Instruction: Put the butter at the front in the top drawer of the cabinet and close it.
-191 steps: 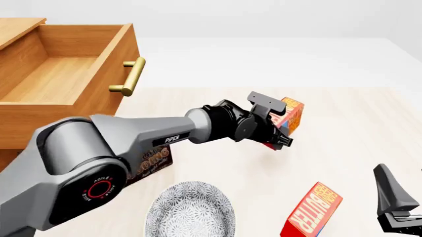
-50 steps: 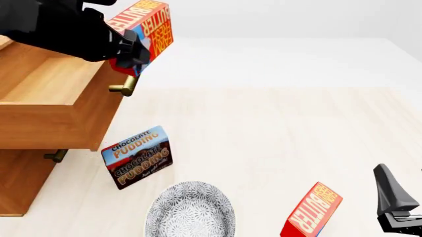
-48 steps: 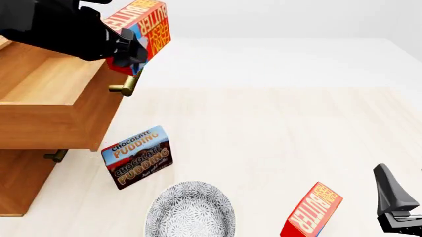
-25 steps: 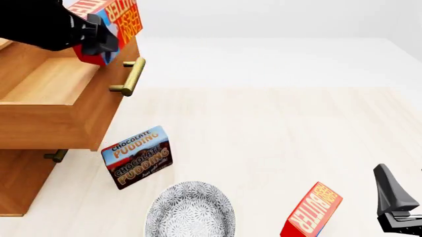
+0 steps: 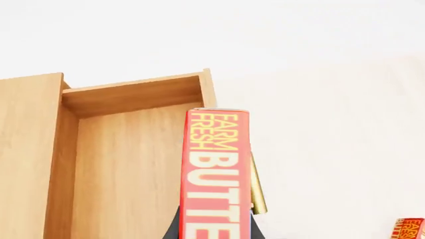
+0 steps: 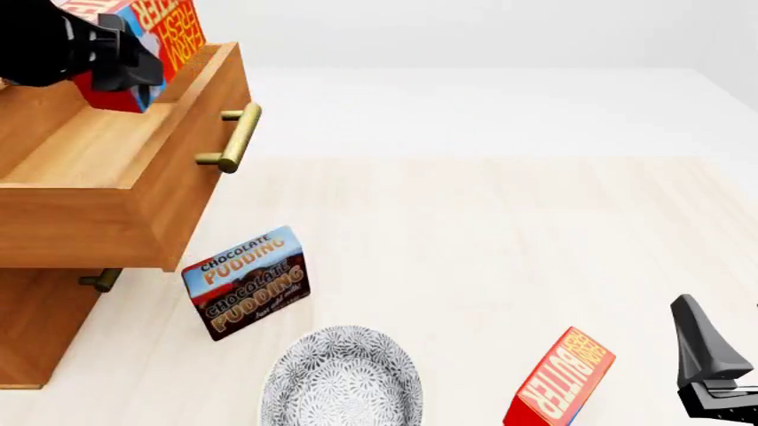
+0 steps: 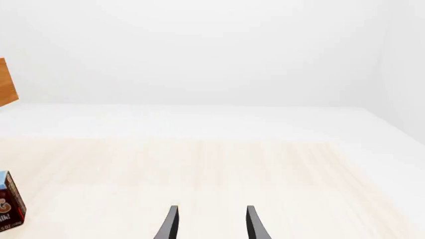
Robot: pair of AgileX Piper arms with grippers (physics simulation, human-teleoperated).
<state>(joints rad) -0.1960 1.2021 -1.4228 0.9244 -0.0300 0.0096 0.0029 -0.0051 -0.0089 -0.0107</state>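
My left gripper is shut on a red butter carton with yellow "FARM FRESH BUTTER" lettering. It holds the carton in the air over the open top drawer of the wooden cabinet, just inside the drawer's front panel. In the left wrist view the butter stands out from the gripper above the drawer's bare floor. A twin butter carton stands on the table at the near right. My right gripper is open with nothing in it, low at the right edge.
A "Chocolate Pudding" box stands on the table below the drawer's front. A patterned grey plate lies at the near edge. The drawer's brass handle juts to the right; the lower drawer's handle peeks out beneath.
My left gripper has carried the butter leftward, from above the drawer's handle to over the drawer's inside. The right arm and the things on the table have not moved.
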